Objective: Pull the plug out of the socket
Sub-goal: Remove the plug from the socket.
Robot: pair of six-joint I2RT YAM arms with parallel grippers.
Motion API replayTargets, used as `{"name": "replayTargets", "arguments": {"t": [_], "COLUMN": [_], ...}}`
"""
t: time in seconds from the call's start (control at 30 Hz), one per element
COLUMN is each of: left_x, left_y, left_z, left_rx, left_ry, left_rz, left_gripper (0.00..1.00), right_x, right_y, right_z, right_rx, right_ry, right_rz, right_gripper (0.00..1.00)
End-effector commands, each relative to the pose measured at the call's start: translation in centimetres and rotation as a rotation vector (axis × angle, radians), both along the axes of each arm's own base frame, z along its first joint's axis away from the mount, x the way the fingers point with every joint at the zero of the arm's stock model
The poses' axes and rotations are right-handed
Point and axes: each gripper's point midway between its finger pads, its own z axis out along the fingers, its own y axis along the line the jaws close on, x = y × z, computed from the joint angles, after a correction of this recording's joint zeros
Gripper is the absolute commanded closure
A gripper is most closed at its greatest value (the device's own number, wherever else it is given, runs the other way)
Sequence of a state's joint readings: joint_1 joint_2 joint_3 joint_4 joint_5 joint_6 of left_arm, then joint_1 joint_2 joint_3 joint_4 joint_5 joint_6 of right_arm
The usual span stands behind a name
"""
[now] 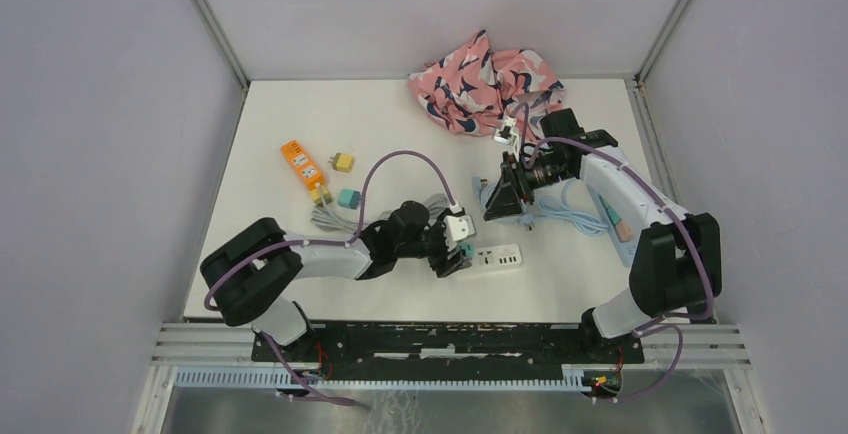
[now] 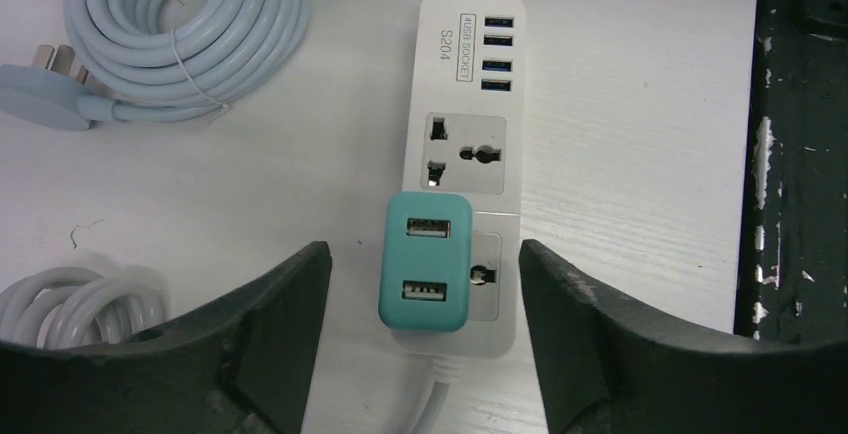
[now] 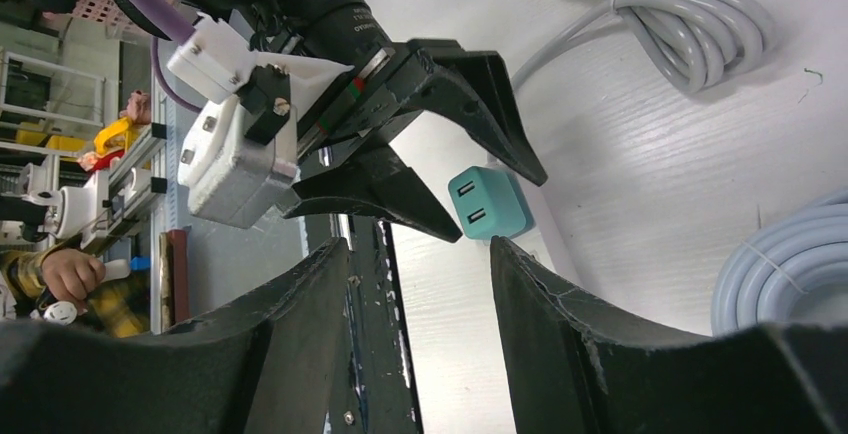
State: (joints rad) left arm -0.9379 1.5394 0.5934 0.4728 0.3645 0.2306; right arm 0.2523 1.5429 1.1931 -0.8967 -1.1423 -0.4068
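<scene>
A teal USB plug (image 2: 425, 262) sits in the near outlet of a white power strip (image 2: 470, 94). The strip lies near the table's front edge (image 1: 497, 256). My left gripper (image 2: 425, 299) is open and hangs right over the plug, one finger on each side, not touching it. It shows at the strip's left end in the top view (image 1: 455, 252). My right gripper (image 3: 418, 284) is open and empty, held above the table behind the strip (image 1: 503, 199). In its view the plug (image 3: 488, 203) shows between the left gripper's fingers (image 3: 490, 119).
A coiled pale blue cable (image 2: 190, 29) with a plug lies beyond the strip, a grey cable coil (image 2: 75, 304) to its left. An orange strip (image 1: 303, 165), a yellow adapter (image 1: 343, 161), a teal adapter (image 1: 348, 197) and a pink cloth (image 1: 485, 82) lie farther back.
</scene>
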Motion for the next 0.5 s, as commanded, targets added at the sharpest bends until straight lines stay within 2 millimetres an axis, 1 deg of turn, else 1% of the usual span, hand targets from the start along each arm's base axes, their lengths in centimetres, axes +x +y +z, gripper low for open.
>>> {"name": "replayTargets", "arguments": {"t": [0.0,0.2,0.23,0.37,0.43,0.47], "left_x": [1.6,1.6,1.5,1.4,1.3,1.2], "left_y": [-1.5,-2.2,-2.3,-2.5,-2.4,-2.4], "left_z": [1.0,0.3,0.3,0.4,0.4,0.6], "left_rx": [-0.013,-0.007,-0.007,-0.012,-0.015,-0.020], "left_ry": [-0.089,-0.068,-0.066,-0.058,-0.058,-0.058], "left_rz": [-0.005,-0.020,-0.027,-0.038,-0.039,-0.038], "left_gripper": [0.32,0.47,0.53,0.84,0.93,0.96], "right_x": [0.3,-0.1,-0.4,-1.6,-2.7,-3.0], "right_y": [-0.2,-0.3,-0.4,-1.1,-1.6,-2.0], "right_z": [1.2,1.3,1.3,0.3,-0.6,-1.2], "right_rx": [0.018,0.042,0.047,0.059,0.055,0.048], "right_ry": [-0.124,-0.228,-0.261,-0.440,-0.552,-0.607], "right_rz": [0.011,0.039,0.053,0.153,0.231,0.265], "right_gripper": [0.40,0.40,0.40,0.38,0.27,0.22]}}
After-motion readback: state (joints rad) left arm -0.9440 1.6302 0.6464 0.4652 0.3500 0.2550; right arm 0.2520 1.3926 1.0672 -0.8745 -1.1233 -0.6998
